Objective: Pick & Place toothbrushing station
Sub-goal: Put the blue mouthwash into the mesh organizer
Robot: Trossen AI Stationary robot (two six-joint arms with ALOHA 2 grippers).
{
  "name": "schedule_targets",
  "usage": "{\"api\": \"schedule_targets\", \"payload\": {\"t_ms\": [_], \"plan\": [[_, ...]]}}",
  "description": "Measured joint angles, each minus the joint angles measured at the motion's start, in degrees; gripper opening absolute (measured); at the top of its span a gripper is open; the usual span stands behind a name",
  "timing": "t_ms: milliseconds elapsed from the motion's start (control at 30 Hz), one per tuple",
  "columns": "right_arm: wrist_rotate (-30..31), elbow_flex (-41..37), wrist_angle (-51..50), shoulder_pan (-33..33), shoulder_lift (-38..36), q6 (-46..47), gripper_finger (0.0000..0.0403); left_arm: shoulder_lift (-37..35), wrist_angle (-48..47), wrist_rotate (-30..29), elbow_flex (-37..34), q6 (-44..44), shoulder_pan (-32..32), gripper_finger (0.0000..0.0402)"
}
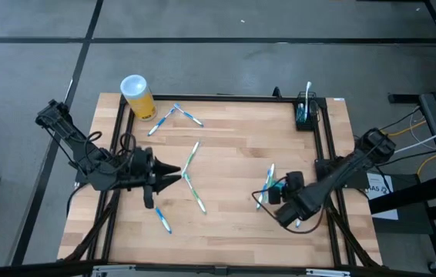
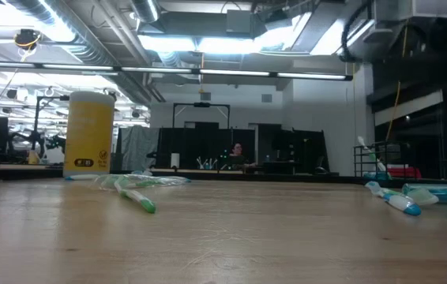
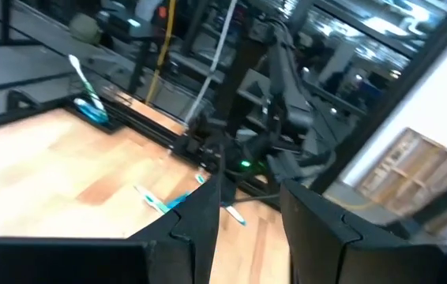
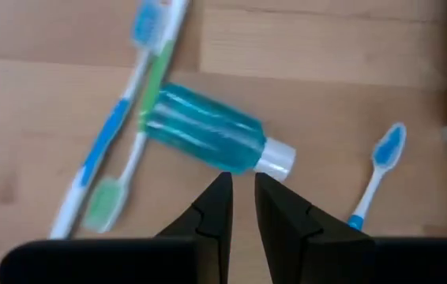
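On the wooden surface (image 1: 233, 154), seen from above, a yellow cup (image 1: 138, 96) with a white lid stood at the far left corner. Just beside it lay two toothbrushes (image 1: 176, 115) forming a shallow peak.

The left gripper (image 1: 173, 174) hovered over the left half of the surface, pointing toward the middle, its jaws parted with nothing between them. Its tips were high above the surface. A pair of toothbrushes (image 1: 191, 173), one green-handled, met in a bent line at the centre. Another blue toothbrush (image 1: 162, 219) lay nearer the front edge, below that gripper.

Right of centre, a teal tube with a white cap (image 4: 215, 138) lay on its side beside two toothbrushes (image 4: 117, 134), one blue and one green. The right gripper (image 4: 241, 193) hung directly above the tube's cap end, its jaws drawn close together with only a narrow gap, gripping nothing. A small blue toothbrush (image 4: 377, 173) lay apart from the tube.

The black toothbrush holder (image 1: 306, 111) stood at the far right corner, with a toothbrush upright in it, well apart from both grippers.
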Motion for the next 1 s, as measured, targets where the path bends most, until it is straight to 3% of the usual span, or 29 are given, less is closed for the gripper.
{"api": "schedule_targets", "payload": {"t_ms": [533,767,1000], "plan": [[-6.1,-5.3,1.5,-0.7,1.7,0.1,0.0046,-4.5,-0.1,0.6,0.0,3.8,-4.9,0.0129],[-5.8,-8.5,6.3,-0.8,3.5,0.2,0.0040,-7.2,-0.1,-0.7,0.0,4.8,-5.8,0.0129],[-0.1,-8.7,12.1,-3.5,7.3,0.0,0.0040,-8.5,-0.1,-1.5,0.0,5.7,-5.8,0.0129]]}}
